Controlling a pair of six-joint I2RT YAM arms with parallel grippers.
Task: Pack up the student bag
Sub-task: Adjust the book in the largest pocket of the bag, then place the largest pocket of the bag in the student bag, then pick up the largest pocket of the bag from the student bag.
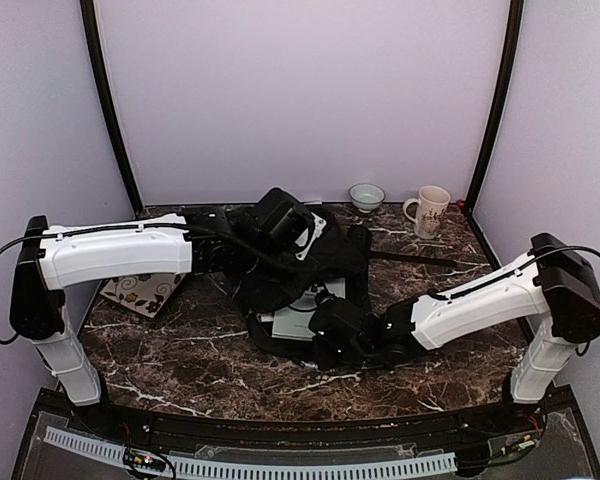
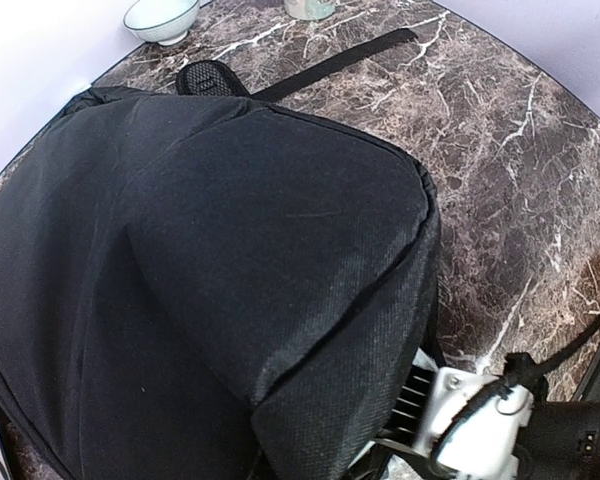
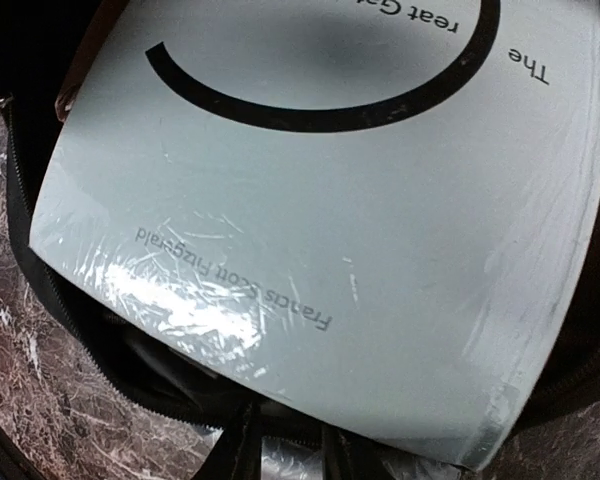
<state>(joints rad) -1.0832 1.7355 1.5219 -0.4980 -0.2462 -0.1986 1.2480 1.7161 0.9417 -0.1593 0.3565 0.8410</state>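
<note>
1. The right gripper is sitting nearest, its jaws set narrow at the near edge of the book. It is seemingly nipping the bag's zip edge, though the bottom of the wrist view is cutting off the contact.
2. The book is lying straight ahead of that gripper, its long axis running away into the open mouth of the student bag. Its near end is lying inside the zip edge, so the right arm is the one placed to push it further in.
3. The bag is lying mid-table, between the two arms.
4. The left gripper is reaching over the bag's far half, closed tight. Fabric is tenting up toward it, so it is probably pinching the flap open, but its fingers are only partly showing.
5. The raised flap is hiding how much room is waiting inside.
6. Farthest off, the strap is trailing toward the bowl and the mug, both standing well apart from the bag.
</note>
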